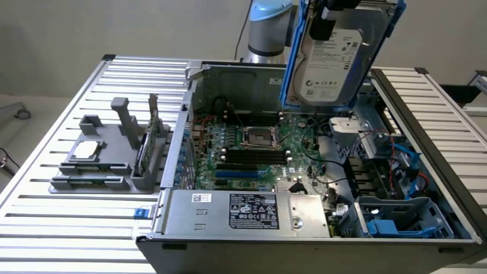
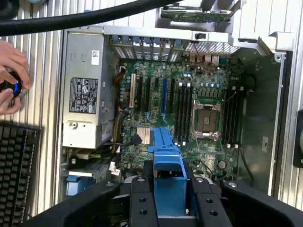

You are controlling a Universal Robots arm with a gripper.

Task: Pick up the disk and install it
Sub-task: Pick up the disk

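Note:
The disk, a silver-grey drive with a white label in a blue carrier, hangs upright and slightly tilted above the back of the open computer case. My gripper holds it from its upper end. In the wrist view, the black fingers sit on either side of the blue carrier, shut on it, with the motherboard below. A blue-edged drive bay sits in the case's near corner at the exterior view's right.
The grey power-supply box lies along the case's near edge. A grey fixture with parts stands on the slatted table at the exterior view's left. In the wrist view, a hand holds a small black device beside a keyboard.

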